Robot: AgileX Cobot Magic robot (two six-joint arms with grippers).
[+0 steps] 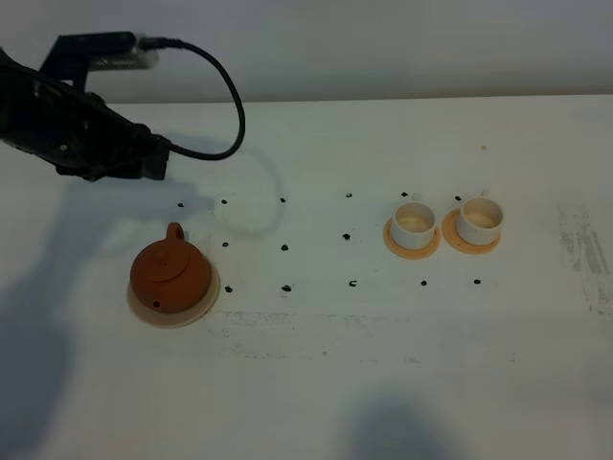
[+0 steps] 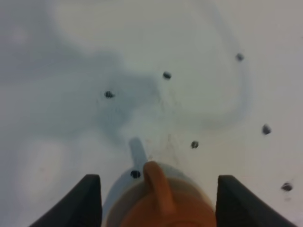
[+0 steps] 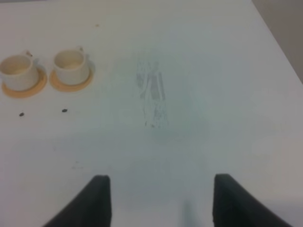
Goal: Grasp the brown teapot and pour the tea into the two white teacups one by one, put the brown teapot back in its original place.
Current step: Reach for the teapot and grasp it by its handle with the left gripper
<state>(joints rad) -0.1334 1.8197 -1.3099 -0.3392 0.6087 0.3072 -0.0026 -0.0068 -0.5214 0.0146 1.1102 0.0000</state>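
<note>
The brown teapot (image 1: 170,273) stands upright on the pale beige coaster (image 1: 144,309) at the table's left, handle toward the back. Its handle also shows in the left wrist view (image 2: 158,187). My left gripper (image 1: 159,161) hangs above and behind the teapot, apart from it; in the left wrist view (image 2: 159,179) its jaws are open and empty, one on each side of the handle. The two white teacups (image 1: 414,221) (image 1: 479,219) sit on orange-tan saucers (image 1: 395,244) at the right. They also show in the right wrist view (image 3: 18,71) (image 3: 70,62). No dark tea shows. My right gripper (image 3: 161,178) is open and empty over bare table.
Small black marker dots (image 1: 284,248) lie in rows between the teapot and the cups. A grey scuff (image 1: 584,249) marks the table at the far right. The left arm's black cable (image 1: 233,91) loops over the back of the table.
</note>
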